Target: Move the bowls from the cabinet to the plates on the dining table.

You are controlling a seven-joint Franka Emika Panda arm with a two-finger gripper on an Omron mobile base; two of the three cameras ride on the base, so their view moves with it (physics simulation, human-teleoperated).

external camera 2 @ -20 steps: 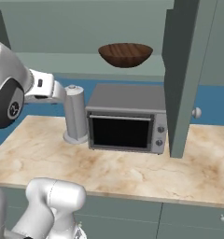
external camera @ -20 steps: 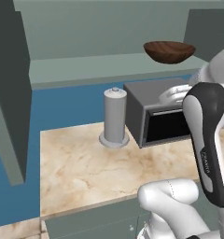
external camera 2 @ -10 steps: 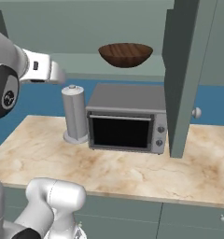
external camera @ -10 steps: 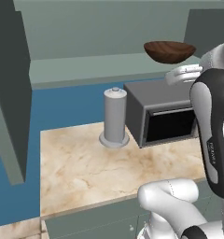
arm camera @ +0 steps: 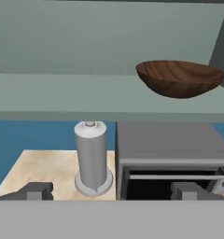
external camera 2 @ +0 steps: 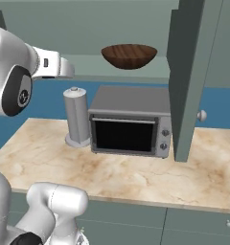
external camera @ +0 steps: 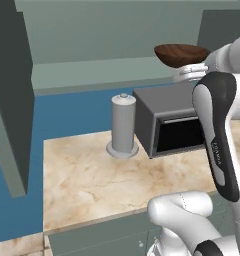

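Claw is spread wide and holds nothing: its two dark fingertips sit far apart at 7 and 5 o'clock in the hand view, with the paper towel roll and the toaster oven seen between them further off. From the right base camera the white forearm reaches in at 10 o'clock, level with the shelf; the fingers themselves are not visible there.

Brown wooden bowl sits upright on the pale green cabinet shelf, at 1 o'clock in the hand view, well apart from the claw. Same bowl shows at 12 o'clock in the right base view, directly above the oven; in the left base view the bowl is at 1 o'clock, just beside the arm's wrist.

Cabinet door stands open at 2 o'clock in the right base view, knob near its lower edge. Oven and towel roll stand just beside each other on the marble counter.
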